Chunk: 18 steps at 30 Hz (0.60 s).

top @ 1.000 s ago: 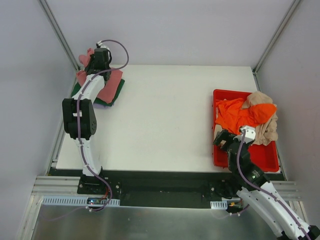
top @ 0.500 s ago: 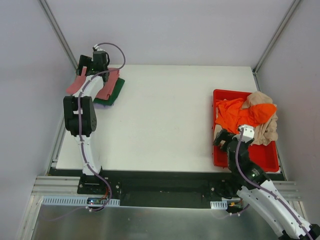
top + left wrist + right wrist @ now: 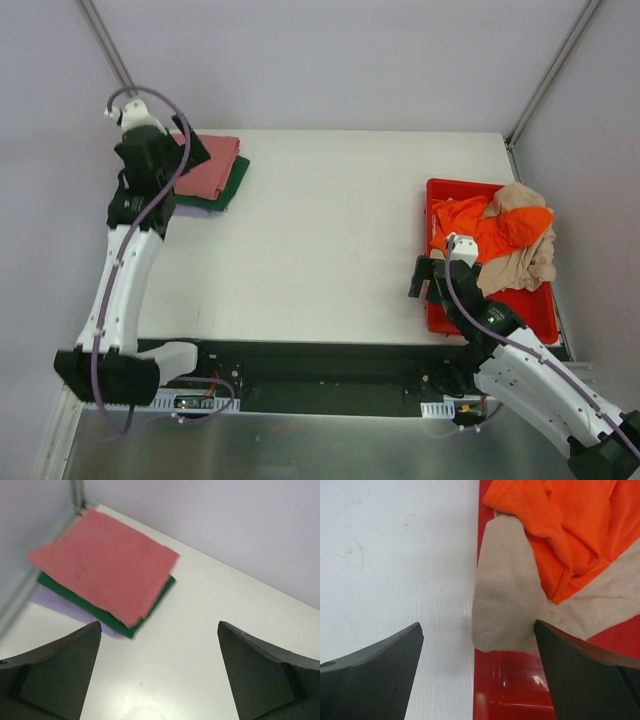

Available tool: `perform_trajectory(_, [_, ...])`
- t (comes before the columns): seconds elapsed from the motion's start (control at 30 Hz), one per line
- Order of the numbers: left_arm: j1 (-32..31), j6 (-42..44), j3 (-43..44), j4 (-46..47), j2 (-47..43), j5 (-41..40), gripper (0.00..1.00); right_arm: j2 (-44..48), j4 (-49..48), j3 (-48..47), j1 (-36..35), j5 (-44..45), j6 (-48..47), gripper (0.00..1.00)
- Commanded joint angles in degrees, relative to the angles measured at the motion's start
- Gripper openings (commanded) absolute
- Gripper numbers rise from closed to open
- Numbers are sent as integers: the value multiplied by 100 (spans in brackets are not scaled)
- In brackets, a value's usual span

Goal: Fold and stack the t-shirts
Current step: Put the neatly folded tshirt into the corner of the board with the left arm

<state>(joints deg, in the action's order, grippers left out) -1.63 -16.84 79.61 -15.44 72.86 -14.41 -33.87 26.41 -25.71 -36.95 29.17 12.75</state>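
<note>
At the table's back left corner lies a folded stack of t-shirts: a rose-red t-shirt on top, a dark green t-shirt under it, and a pale lilac t-shirt showing at the bottom edge. My left gripper hangs open and empty above the stack's near-left side. An orange t-shirt and a beige t-shirt lie crumpled in the red bin. My right gripper is open and empty over the bin's left rim, where a beige flap hangs.
The red bin stands at the table's right edge. White table surface stretches between the stack and the bin. Grey walls and frame posts close in the back and both sides.
My left gripper has opened, leaving the rose-red t-shirt flat on the stack, and the arm has lifted back to the left. The right gripper has shifted slightly left along the bin's rim.
</note>
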Motion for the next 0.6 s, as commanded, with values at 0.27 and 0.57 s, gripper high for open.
perform_trajectory(0.27, [-2237,-2596,-5683,-232,-3328,0,99,960,-285,418,30,-1220,8,96])
perform_trajectory(0.57, [-2237,-2201,-5738,-301,-4509,-97,99,1365,-777,822,30,-1484,-10,96])
